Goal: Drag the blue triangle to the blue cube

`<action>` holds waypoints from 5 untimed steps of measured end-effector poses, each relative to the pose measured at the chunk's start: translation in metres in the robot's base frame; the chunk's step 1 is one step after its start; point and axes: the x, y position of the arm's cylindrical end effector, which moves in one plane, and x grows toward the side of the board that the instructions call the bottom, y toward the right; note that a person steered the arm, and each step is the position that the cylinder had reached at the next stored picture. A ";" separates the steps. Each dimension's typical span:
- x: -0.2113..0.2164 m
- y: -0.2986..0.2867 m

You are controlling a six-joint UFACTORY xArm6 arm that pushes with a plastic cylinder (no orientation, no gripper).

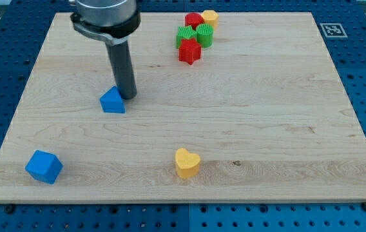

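Note:
The blue triangle [112, 101] lies on the wooden board [267, 122] at the view's left of centre. My tip [127, 96] stands just to its upper right, touching or nearly touching it. The blue cube [44, 166] sits near the board's bottom left corner, well below and to the left of the triangle.
A yellow heart [187, 162] lies near the bottom edge at centre. At the top, a cluster holds a red star [189, 51], two green blocks [186, 35] [205, 33], a red block [193, 20] and a yellow block [209, 17].

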 end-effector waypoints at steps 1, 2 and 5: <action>0.001 -0.022; 0.013 -0.035; 0.080 -0.035</action>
